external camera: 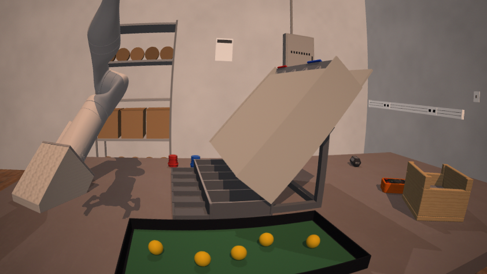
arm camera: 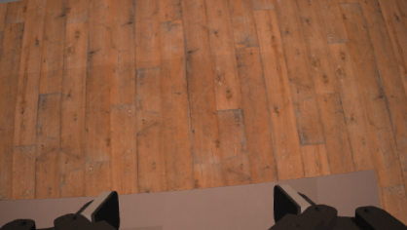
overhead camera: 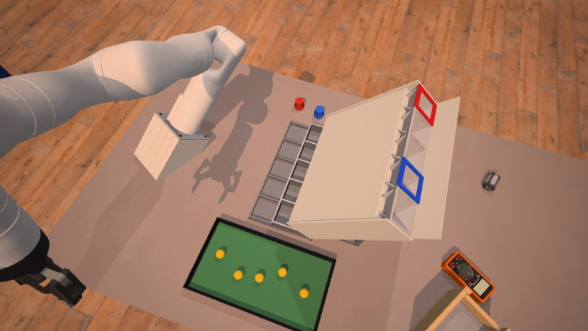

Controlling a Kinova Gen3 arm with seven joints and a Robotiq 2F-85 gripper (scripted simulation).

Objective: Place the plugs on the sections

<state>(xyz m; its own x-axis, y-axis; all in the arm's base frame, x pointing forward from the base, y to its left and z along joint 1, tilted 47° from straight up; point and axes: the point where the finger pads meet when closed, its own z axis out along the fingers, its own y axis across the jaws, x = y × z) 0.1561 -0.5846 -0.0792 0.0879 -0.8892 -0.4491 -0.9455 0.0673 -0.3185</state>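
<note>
A robot gripper [overhead camera: 61,288] [arm camera: 196,206] hangs wide open, holding nothing; the red plug [overhead camera: 299,103] [external camera: 173,160] and blue plug [overhead camera: 319,112] [external camera: 195,160] stand side by side, apart, near the sectioned tray [overhead camera: 263,219] [external camera: 240,208]; five orange marbles [overhead camera: 259,278] [external camera: 238,252] lie in the green-floored tray [overhead camera: 259,315] [external camera: 218,223].

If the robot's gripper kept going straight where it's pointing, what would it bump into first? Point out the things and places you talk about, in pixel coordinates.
Probably the wooden floor [overhead camera: 329,36] [arm camera: 204,97]. It fills most of the wrist view ahead of the open gripper [overhead camera: 77,297] [arm camera: 196,207], with the table's edge low in the picture. How far off it is, I can't tell.
</note>
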